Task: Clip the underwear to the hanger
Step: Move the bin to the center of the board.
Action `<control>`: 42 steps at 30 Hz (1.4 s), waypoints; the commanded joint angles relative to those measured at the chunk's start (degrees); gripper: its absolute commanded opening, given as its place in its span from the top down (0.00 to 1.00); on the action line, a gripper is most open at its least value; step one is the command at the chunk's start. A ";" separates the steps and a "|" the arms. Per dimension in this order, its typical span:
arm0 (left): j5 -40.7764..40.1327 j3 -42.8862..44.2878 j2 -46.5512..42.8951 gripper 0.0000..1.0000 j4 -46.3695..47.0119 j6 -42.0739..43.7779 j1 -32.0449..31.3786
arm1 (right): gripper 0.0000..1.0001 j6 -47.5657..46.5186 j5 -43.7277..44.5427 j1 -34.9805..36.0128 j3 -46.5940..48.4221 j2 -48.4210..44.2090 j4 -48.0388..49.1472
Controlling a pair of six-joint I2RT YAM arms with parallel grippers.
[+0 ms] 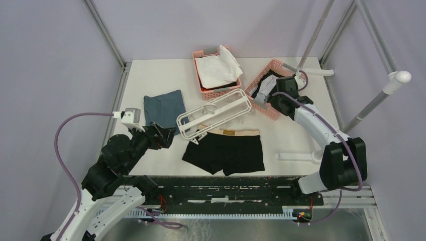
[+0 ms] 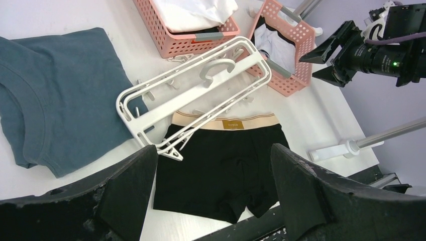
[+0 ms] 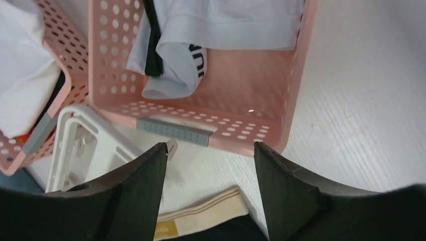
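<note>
Left fingers point(image 2: 125, 196), right fingers point(image 3: 135, 201) spread, empty; soft black underwear point(image 1: 226, 153) flat, rigid white hanger point(image 2: 155, 113) overlapping waistband point(image 2: 251, 120).

The white desk point(image 1: 150, 80) carries the following items. A blue-grey cloth point(image 1: 163, 108) lies flat on the left side. Two pink mesh baskets stand toward the rear. The left basket point(image 1: 216, 93) contains a crumpled white garment point(image 1: 218, 70). The right basket point(image 1: 265, 110), set at an angle to the first, contains white and black fabric point(image 1: 266, 85). A white tube point(image 1: 296, 156) lies near the front right edge.
</note>
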 commanded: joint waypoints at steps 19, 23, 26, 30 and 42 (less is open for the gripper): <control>1.05 -1.61 0.24 0.11 0.37 0.61 0.20 | 0.26 -4.28 15.32 -14.33 10.86 4.80 -6.12; 1.45 -2.71 0.77 0.10 1.37 0.33 0.19 | 0.28 -14.11 -5.57 -13.25 7.99 0.60 3.56; 1.91 -2.82 1.20 0.11 1.75 0.07 0.19 | 0.27 -13.79 -10.82 -9.48 6.70 -2.00 4.53; 1.99 -3.24 1.59 0.10 2.16 0.14 0.19 | 0.27 -14.48 -10.31 3.43 7.73 -0.75 1.21; 2.76 -3.79 1.61 0.10 1.64 -0.37 0.18 | 0.24 -15.51 13.98 8.27 12.07 12.91 -10.16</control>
